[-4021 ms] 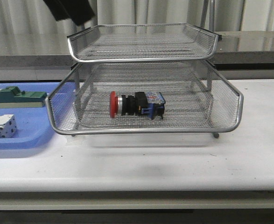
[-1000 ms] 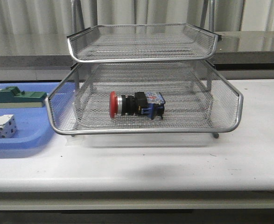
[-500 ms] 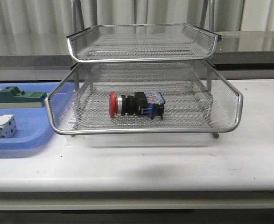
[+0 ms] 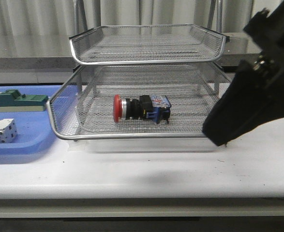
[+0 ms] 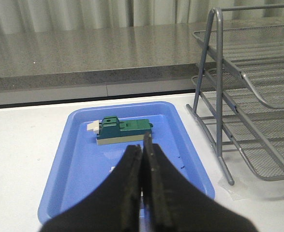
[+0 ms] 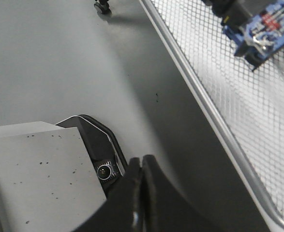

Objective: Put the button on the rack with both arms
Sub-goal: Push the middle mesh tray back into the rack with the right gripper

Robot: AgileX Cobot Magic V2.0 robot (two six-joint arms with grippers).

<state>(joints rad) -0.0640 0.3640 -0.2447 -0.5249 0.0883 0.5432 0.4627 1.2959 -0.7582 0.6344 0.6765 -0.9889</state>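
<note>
White table: button beyond right pincer.

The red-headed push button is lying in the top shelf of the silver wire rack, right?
Not quite: the red-headed push button lies in a lower shelf of the silver wire rack, under the empty top one. The front view shows it.
</note>
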